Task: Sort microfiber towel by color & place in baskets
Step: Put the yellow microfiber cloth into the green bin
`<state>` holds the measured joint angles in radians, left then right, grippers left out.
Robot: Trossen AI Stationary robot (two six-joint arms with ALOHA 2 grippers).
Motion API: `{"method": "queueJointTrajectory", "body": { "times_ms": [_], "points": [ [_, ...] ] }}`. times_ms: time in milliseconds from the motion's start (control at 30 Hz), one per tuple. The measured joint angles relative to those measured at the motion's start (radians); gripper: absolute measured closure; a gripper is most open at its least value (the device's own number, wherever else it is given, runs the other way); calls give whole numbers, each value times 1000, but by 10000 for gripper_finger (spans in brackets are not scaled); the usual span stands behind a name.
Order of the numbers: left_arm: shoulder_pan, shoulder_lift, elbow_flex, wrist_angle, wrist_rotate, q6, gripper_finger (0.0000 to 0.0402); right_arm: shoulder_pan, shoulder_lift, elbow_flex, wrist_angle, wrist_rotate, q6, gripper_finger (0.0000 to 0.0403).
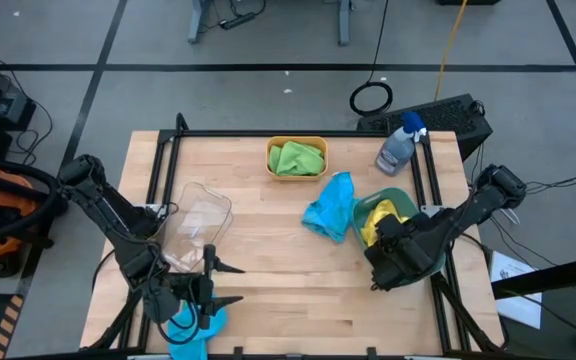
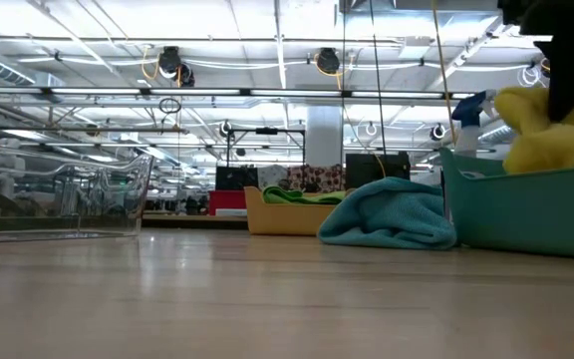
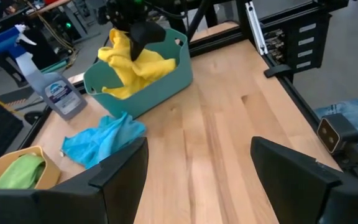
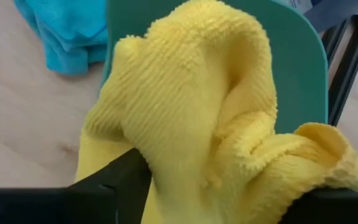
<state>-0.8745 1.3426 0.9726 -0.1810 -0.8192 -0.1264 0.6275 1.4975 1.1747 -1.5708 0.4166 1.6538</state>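
Yellow towels (image 3: pixel 132 65) are heaped in the teal basket (image 3: pixel 166 81) at the table's right. My right gripper (image 3: pixel 143 37) hangs open over them, its fingers on either side of the top towel's raised fold (image 4: pixel 197 106). One blue towel (image 1: pixel 330 205) lies on the table against that basket's left wall. Another blue towel (image 1: pixel 193 322) lies at the near edge under my left arm. A green towel (image 1: pixel 298 157) fills the orange-yellow basket (image 1: pixel 271 150). Beside the clear basket (image 1: pixel 196 225), my left gripper (image 1: pixel 236 283) is open and holds nothing. My right gripper comes at the top yellow towel from above, slanting down. The towel's bunched fold (image 4: pixel 160 155) lies against the inner side of one finger (image 4: pixel 120 180); whether the other finger touches it, I cannot tell. The towel rests on the heap in the teal basket.
A spray bottle (image 1: pixel 400 145) with a blue head stands at the far right, behind the teal basket. A black frame (image 1: pixel 158 170) runs along the table's left, far and right sides. Bare wood (image 1: pixel 298 280) spreads across the middle and near part.
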Motion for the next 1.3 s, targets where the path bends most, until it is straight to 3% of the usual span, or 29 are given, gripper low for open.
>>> {"method": "queueJointTrajectory", "body": {
  "times_ms": [167, 367, 833, 1067, 1167, 1300],
  "points": [
    [0, 0, 0, -31, 3, -26, 111, -33, 0, -1, 0, -59, -32, 170],
    [0, 0, 0, -42, 4, -26, 111, -60, 0, 25, -1, -231, -73, 170],
    [0, 0, 0, -45, 4, -27, 111, -59, 0, 195, 1, -235, -34, 181],
    [0, 0, 0, -46, 4, -27, 111, -49, 0, 206, 1, -83, -53, 238],
    [0, 0, 0, -46, 4, -27, 111, -53, 0, 172, 0, -25, -51, 285],
    [0, 0, 0, -46, 4, -27, 111, -80, 7, 68, 17, -30, -37, 366]
  ]
}}
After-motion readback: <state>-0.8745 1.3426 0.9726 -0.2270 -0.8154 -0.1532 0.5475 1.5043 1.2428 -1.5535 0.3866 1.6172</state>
